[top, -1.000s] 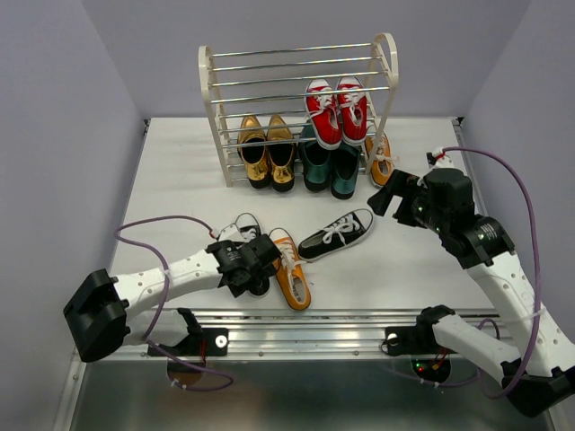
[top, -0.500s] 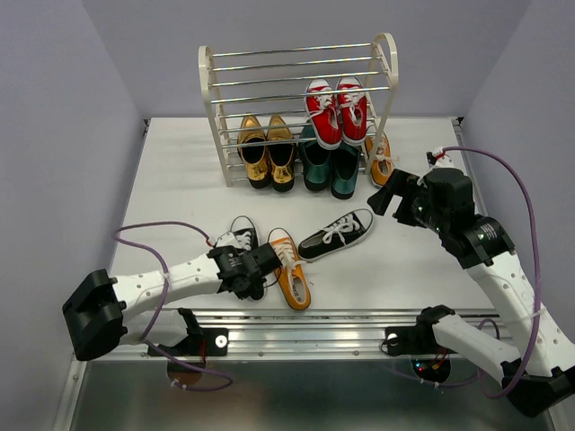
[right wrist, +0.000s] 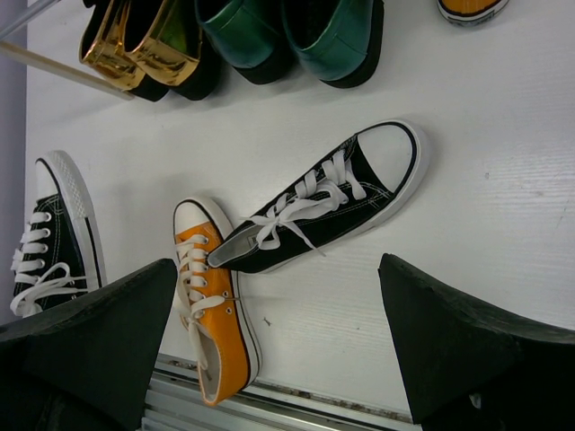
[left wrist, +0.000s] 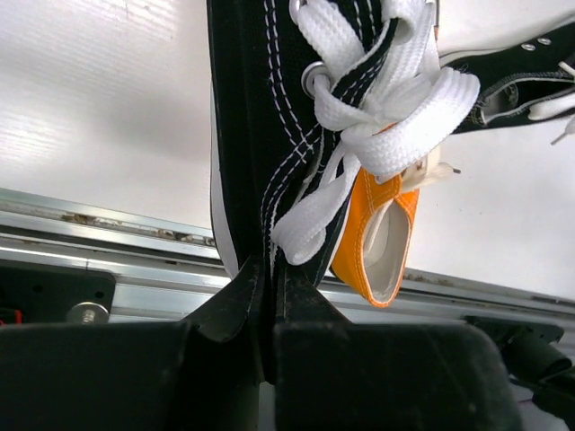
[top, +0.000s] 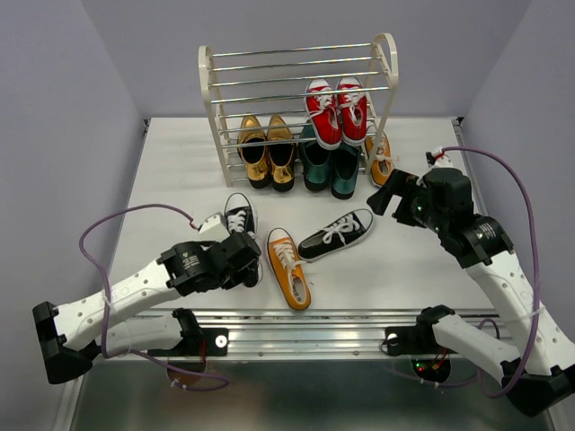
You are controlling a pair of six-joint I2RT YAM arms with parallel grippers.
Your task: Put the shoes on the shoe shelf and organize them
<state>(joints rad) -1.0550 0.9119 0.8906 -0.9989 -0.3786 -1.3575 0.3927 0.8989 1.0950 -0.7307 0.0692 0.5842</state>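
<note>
My left gripper (top: pixel 246 266) (left wrist: pixel 271 268) is shut on the heel-side edge of a black sneaker (top: pixel 239 218) (left wrist: pixel 269 135), its toe pointing toward the shoe shelf (top: pixel 211 99). Beside it lies an orange sneaker (top: pixel 288 268) (left wrist: pixel 382 235) (right wrist: pixel 214 310). A second black sneaker (top: pixel 337 233) (right wrist: pixel 323 202) lies at an angle mid-table. Two red sneakers (top: pixel 337 112) sit on a middle tier of the shelf. Another orange sneaker (top: pixel 381 160) stands by the shelf's right end. My right gripper (top: pixel 395 193) (right wrist: pixel 278 332) hovers open above the table's right side, with nothing between its fingers.
A glossy gold pair (top: pixel 267 154) (right wrist: pixel 144 54) and a dark green pair (top: pixel 331 163) (right wrist: pixel 296 36) stand on the shelf's lowest tier. A metal rail (top: pixel 305 323) runs along the near table edge. Purple walls close in left and right.
My left gripper has closed on the black sneaker, and the arm has risen and swung, drawing that shoe clear of the orange one. The right arm has stayed still.
</note>
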